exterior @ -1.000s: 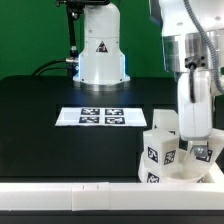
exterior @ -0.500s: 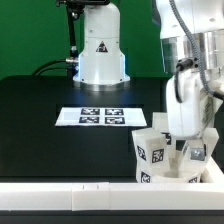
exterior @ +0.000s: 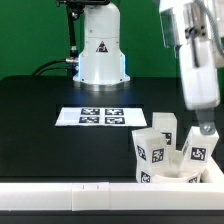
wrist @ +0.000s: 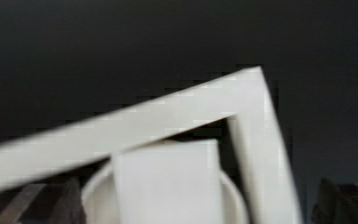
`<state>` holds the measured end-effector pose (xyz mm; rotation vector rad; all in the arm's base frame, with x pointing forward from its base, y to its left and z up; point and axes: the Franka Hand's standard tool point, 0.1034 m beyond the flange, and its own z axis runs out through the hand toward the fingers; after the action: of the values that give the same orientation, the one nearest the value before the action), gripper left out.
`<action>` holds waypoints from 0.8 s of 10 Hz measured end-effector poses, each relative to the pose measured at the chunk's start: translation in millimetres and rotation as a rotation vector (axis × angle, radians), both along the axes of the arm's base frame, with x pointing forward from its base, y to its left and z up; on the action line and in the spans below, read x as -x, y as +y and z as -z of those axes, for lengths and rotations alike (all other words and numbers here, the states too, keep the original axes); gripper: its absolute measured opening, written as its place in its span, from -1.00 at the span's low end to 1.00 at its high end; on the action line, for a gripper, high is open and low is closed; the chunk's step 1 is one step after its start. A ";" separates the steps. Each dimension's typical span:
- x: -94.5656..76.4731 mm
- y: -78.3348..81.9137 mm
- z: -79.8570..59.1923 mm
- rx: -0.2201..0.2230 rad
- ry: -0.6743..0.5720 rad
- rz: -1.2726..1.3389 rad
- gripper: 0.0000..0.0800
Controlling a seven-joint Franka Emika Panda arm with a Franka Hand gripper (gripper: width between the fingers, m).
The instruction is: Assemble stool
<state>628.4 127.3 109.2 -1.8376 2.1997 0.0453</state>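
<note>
The white stool (exterior: 166,178) stands upside down at the exterior view's lower right, against the white edge bars. Its round seat is at the bottom and three tagged legs point up: one in front (exterior: 150,153), one behind (exterior: 163,124), one on the right, leaning (exterior: 197,151). My gripper (exterior: 205,129) hangs just above the top of the right leg, apart from it. In the wrist view that leg (wrist: 167,180) shows between my dark fingers (wrist: 25,203), which stand wide of it on both sides. The gripper is open and empty.
The marker board (exterior: 100,117) lies flat in the middle of the black table. The robot base (exterior: 100,50) stands at the back. White edge bars run along the front (exterior: 70,187) and meet in a corner (wrist: 247,105) beside the stool.
My gripper was low around the stool's right leg. It has let go and risen straight up above it. The right leg now stands free, leaning.
</note>
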 end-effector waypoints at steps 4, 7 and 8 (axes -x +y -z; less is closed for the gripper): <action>2.3 2.8 -2.7 0.042 -0.041 -0.279 0.62; 3.1 3.3 -1.6 0.130 -0.108 -0.674 0.62; 4.2 6.7 -1.0 0.165 -0.133 -0.833 0.62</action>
<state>624.2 134.0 110.3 -2.6240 1.2500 -0.0949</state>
